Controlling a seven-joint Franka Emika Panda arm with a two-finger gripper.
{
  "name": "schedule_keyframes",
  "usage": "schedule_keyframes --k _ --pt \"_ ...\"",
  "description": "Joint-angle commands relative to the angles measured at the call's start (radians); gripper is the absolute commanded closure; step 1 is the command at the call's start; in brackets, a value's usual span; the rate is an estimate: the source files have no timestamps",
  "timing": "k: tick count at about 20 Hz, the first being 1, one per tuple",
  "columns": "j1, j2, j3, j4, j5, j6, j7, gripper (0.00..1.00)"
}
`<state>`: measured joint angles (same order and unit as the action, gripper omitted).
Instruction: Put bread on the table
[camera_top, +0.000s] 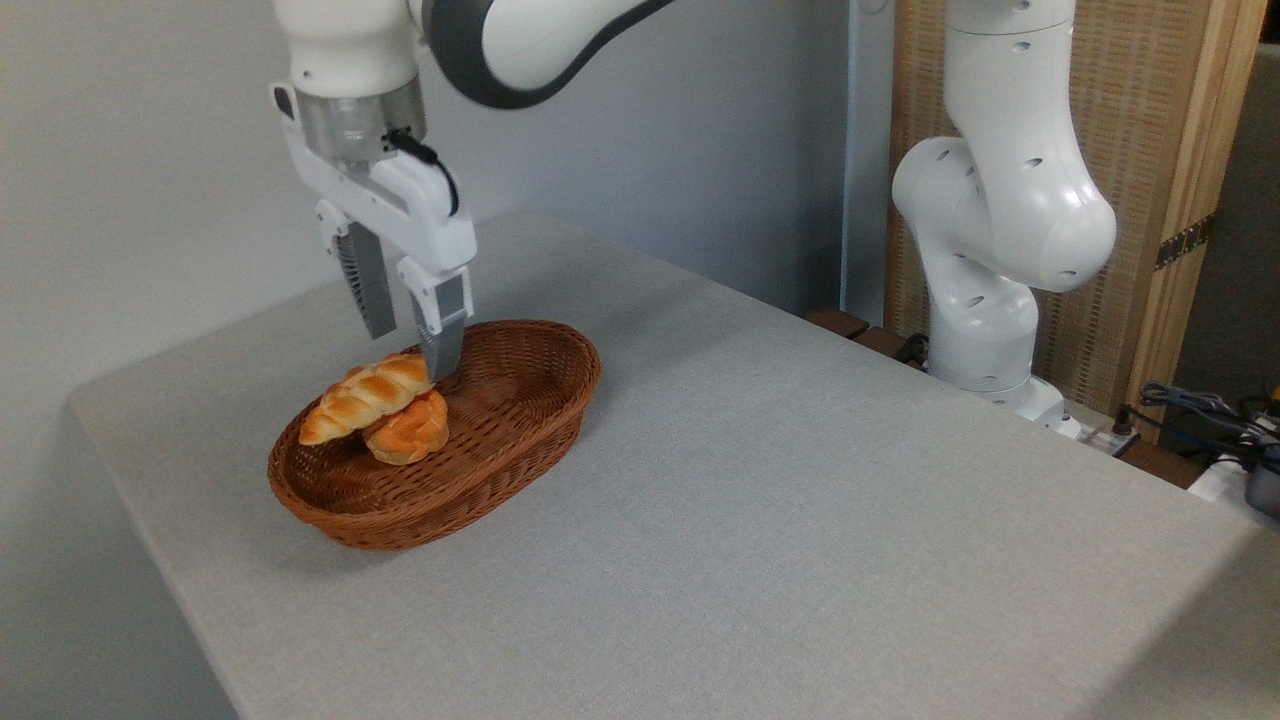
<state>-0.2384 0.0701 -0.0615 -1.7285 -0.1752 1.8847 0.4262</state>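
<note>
Table (800, 480) runs wide & bare to the right and near side of the basket (520, 440); you've got lots of open grey cloth there, right up to the near edge and the far-right corner by the robot base (990, 330). Left side is tighter: basket sits near the table's left edge, w/ the rounded far-left corner just beyond it. Far edge of the table passes behind the basket, wall close behind that.

Basket is oval wicker, long axis going near-left to far-right, rim raised all round. Its far-right half holds nothing.

Bread (362, 396) is in the basket's left part, braided loaf lying tilted, resting on top of the small round bun (408, 430), its left tip pointing toward the left rim, right end raised.

Tool (405, 345) points down over the basket's far-left part. Jaws fully open, gripping nothing. You see the right finger's tip in front of the loaf's raised right end in the view, touching it or still clear of it — can't tell which. Left finger hangs above & behind the loaf, its tip clear of it. Most of the loaf lies near-left of the tool.
</note>
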Motion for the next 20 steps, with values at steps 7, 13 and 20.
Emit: schedule_keyframes --k 7,13,20 --pt "-0.005 0.102 -0.069 0.007 -0.050 0.163 -0.053 0.00" --pt "-0.005 0.125 -0.095 0.007 -0.041 0.163 -0.052 0.00" --pt "-0.007 0.143 -0.100 0.007 -0.033 0.162 -0.047 0.00"
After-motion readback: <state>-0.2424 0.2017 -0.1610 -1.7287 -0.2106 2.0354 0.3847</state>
